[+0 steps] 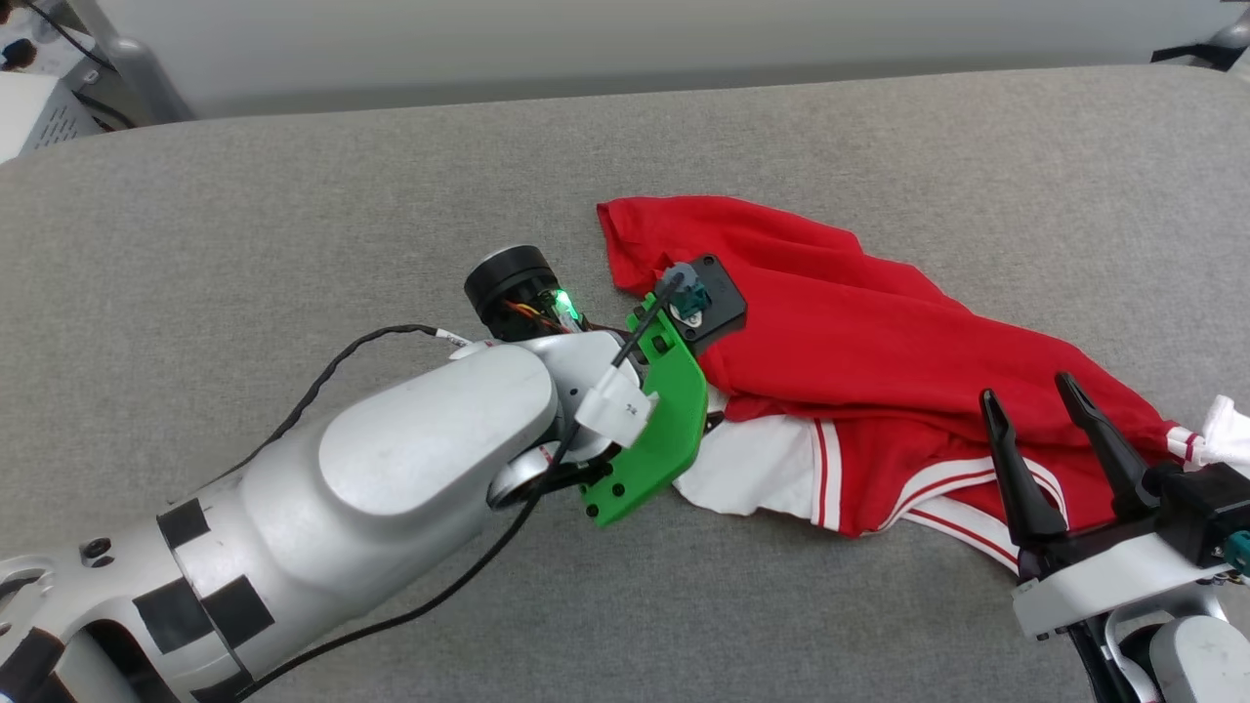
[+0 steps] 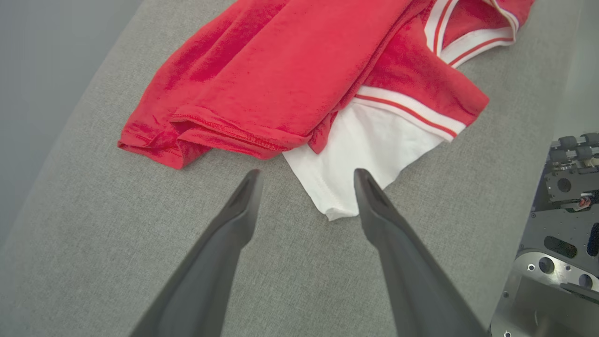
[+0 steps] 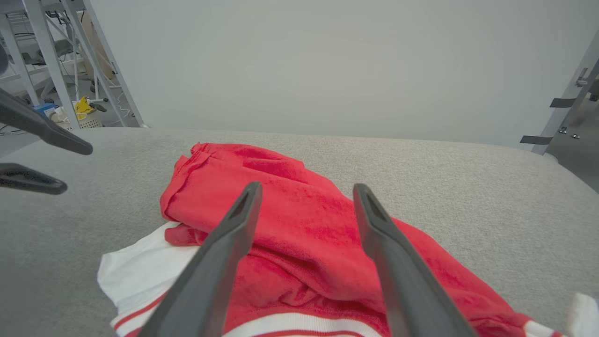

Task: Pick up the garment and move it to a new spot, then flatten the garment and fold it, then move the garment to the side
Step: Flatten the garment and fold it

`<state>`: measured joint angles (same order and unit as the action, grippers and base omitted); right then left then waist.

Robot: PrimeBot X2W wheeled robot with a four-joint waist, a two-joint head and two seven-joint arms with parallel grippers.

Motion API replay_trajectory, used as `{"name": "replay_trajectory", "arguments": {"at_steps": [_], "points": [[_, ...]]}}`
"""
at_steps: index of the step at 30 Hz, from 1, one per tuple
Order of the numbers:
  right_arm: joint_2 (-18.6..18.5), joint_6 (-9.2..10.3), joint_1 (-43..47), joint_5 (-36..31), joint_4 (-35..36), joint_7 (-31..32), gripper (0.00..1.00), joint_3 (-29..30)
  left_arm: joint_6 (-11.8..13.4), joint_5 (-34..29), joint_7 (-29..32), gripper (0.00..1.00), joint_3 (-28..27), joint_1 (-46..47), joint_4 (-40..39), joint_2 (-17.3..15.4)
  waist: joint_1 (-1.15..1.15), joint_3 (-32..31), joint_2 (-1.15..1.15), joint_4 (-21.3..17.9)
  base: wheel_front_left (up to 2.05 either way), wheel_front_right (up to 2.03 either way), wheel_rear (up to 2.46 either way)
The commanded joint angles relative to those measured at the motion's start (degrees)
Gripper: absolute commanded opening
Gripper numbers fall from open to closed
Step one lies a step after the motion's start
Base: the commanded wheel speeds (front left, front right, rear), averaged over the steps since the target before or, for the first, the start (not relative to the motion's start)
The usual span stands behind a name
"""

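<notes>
The garment (image 1: 859, 332) is lying crumpled on the grey surface (image 1: 293, 195), its long axis running far-left to near-right. The left gripper (image 2: 305, 174), jaws spread and empty, is hovering just beside the white sleeve (image 2: 355, 150). The right gripper (image 1: 1025, 387), likewise spread, is pointing over the near-right end.

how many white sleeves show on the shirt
2. One sleeve lies flat at the shirt's near edge, just ahead of the left gripper; the other is bunched at its right end, by the right gripper. Parts may be hidden under folds.

Open grey surface (image 1: 244, 215) lies left of and beyond the bunched garment (image 1: 859, 322).
</notes>
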<state>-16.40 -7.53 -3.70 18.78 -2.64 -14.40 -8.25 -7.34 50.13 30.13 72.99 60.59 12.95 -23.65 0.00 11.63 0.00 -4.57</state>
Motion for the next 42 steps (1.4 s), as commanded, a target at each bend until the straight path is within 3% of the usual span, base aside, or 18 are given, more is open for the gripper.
{"name": "replay_trajectory", "arguments": {"at_steps": [1, 8, 17, 18, 19, 21, 22, 23, 42], "points": [[0.3, 0.04, -1.2, -0.6, -0.4, -0.3, 1.0, -0.2, -0.1, 0.2, 2.7, 1.0, 0.3, 0.5, -0.8, 0.5, 0.0, 1.8, 0.0, -1.7, 0.0, 0.0, 0.0], [1.1, 0.04, -3.6, -0.4, -1.7, -0.6, 1.0, -0.6, -0.1, -5.0, 14.6, 1.0, 0.4, -4.9, -4.9, 2.0, 0.0, 6.0, 0.0, -4.1, 0.0, 0.0, 0.0], [2.6, 0.04, -4.9, -0.4, -1.8, -0.6, 1.0, -0.7, -0.1, -11.5, 18.4, 1.0, 0.4, -10.3, -2.1, 1.7, 0.0, 8.5, 0.0, -4.9, 0.0, 0.0, 0.0], [2.6, 0.04, -4.9, -0.4, -1.8, -0.6, 1.0, -0.6, -0.1, -11.8, 18.4, 0.91, 0.4, -10.6, -1.7, 1.6, 0.0, 8.7, 0.0, -4.9, 0.0, 0.0, 0.0], [2.7, 0.04, -4.9, -0.4, -1.8, -0.6, 1.0, -0.5, -0.1, -12.1, 18.4, 0.55, 0.4, -10.7, -1.4, 1.5, 0.0, 8.8, 0.0, -4.8, 0.0, 0.0, 0.0], [2.7, 0.04, -4.8, -0.4, -1.7, -0.6, 1.0, -0.1, -0.1, -12.8, 18.0, 0.4, 0.4, -10.8, -0.7, 1.5, 0.0, 8.9, 0.0, -4.6, 0.0, 0.0, 0.0], [2.7, 0.04, -4.8, -0.5, -1.7, -0.6, 1.0, 0.1, -0.1, -13.2, 17.7, 0.09, 0.4, -10.7, -0.4, 1.5, 0.0, 8.9, 0.0, -4.5, 0.0, 0.0, 0.0], [2.7, 0.04, -4.7, -0.5, -1.7, -0.6, 1.0, 0.2, -0.1, -13.8, 17.2, 0.0, 0.4, -10.6, 0.2, 1.6, 0.0, 8.9, 0.0, -4.4, 0.0, 0.0, 0.0], [3.0, 0.04, -2.5, -0.8, -2.6, -0.6, 1.0, 1.1, -0.1, -17.8, 4.2, 0.0, 0.4, -8.4, 5.3, 4.8, 0.0, 5.3, 0.0, -1.1, 0.0, 0.0, 0.0]]}}
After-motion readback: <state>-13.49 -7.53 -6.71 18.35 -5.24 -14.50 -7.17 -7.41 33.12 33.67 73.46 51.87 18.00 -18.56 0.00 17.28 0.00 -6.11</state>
